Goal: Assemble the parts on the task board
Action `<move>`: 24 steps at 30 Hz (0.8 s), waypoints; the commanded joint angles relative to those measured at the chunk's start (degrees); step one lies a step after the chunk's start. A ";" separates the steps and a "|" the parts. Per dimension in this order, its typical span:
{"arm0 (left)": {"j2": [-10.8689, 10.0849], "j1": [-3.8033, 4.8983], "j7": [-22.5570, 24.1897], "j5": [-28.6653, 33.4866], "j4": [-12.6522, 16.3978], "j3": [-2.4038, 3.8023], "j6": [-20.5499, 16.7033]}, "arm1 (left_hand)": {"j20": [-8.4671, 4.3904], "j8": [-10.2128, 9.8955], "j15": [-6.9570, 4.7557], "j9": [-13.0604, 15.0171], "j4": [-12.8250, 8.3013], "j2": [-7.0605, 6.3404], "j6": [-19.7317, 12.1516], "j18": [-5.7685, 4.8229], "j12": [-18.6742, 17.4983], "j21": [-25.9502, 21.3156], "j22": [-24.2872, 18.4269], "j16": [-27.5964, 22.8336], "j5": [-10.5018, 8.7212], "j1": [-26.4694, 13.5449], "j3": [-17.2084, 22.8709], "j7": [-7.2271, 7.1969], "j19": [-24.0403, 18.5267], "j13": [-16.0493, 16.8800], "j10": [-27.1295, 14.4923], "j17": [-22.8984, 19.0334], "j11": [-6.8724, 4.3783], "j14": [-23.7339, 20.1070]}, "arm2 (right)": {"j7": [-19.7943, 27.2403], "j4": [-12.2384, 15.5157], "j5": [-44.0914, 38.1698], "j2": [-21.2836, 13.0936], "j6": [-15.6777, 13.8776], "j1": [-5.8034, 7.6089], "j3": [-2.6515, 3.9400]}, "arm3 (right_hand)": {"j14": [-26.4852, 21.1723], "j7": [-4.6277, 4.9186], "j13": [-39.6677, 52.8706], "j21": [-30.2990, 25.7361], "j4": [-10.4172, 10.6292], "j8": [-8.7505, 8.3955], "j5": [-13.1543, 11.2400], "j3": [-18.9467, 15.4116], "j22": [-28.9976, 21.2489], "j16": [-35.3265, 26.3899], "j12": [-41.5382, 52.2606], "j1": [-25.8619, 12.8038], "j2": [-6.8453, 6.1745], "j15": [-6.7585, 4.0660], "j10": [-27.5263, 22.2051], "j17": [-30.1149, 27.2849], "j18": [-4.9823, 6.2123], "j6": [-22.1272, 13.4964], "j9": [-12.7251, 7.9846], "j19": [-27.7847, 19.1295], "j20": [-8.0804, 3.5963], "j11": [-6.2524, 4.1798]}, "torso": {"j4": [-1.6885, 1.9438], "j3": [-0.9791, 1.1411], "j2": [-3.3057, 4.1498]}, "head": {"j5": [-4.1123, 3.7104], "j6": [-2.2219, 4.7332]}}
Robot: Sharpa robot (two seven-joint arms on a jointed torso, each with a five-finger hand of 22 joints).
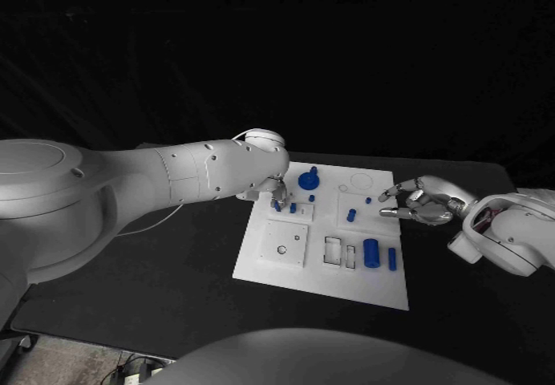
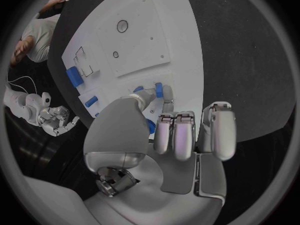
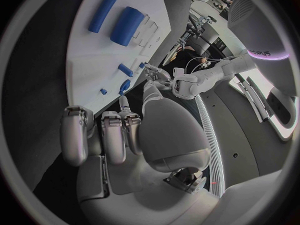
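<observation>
We see the white task board [image 1: 303,265] in the middle of the frame. Our left hand [image 1: 273,192] is at its upper left corner, fingertips on a small blue part [image 2: 159,89]; we cannot tell if it holds it. Our right hand [image 1: 419,202] hovers by the right edge, fingers curled, holding nothing.

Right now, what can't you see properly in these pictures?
- Left hand fingertips, head view: they show only small below the wrist, so whether they pinch the small blue part is unclear.
- Task board far-left corner, left wrist view: hidden behind the hand.
</observation>
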 commanded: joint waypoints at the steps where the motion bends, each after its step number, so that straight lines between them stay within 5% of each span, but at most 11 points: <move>1: 0.24 -0.42 -1.14 0.21 -0.03 -0.17 0.12 | -0.39 -0.23 -0.28 -0.10 -0.16 0.36 0.07 0.84 0.18 -0.19 11.04 0.14 0.40 0.09 0.20 -0.28 0.36 14.97 5.96 15.09 -0.32 6.03 | -0.03 0.09 -0.03 0.01 0.84 -0.05 -0.01 | 5.97 -0.04 14.92 -0.26 -0.12 -0.23 0.30 -0.20 11.57 0.20 -0.07 0.10 0.45 0.54 5.97 15.06 0.93 0.35 -0.10 -0.51 -0.07 0.45 | 0.00 0.00 0.00 | 0.00 0.00; 24: 0.35 -0.46 -1.03 -0.19 -0.18 -0.16 0.01 | -0.39 -0.31 -0.29 -0.10 -0.36 0.33 0.04 0.87 0.18 -0.31 10.98 0.14 0.46 0.16 0.28 -0.26 0.29 14.97 5.96 15.09 -0.32 6.03 | -0.09 0.19 -0.01 -0.10 0.86 -0.05 -0.01 | 5.97 -0.04 14.92 -0.26 -0.12 -0.23 0.30 -0.20 11.57 0.20 -0.07 0.10 0.45 0.54 5.97 15.06 0.93 0.35 -0.10 -0.51 -0.07 0.45 | 0.02 0.01 -0.02 | 0.06 0.00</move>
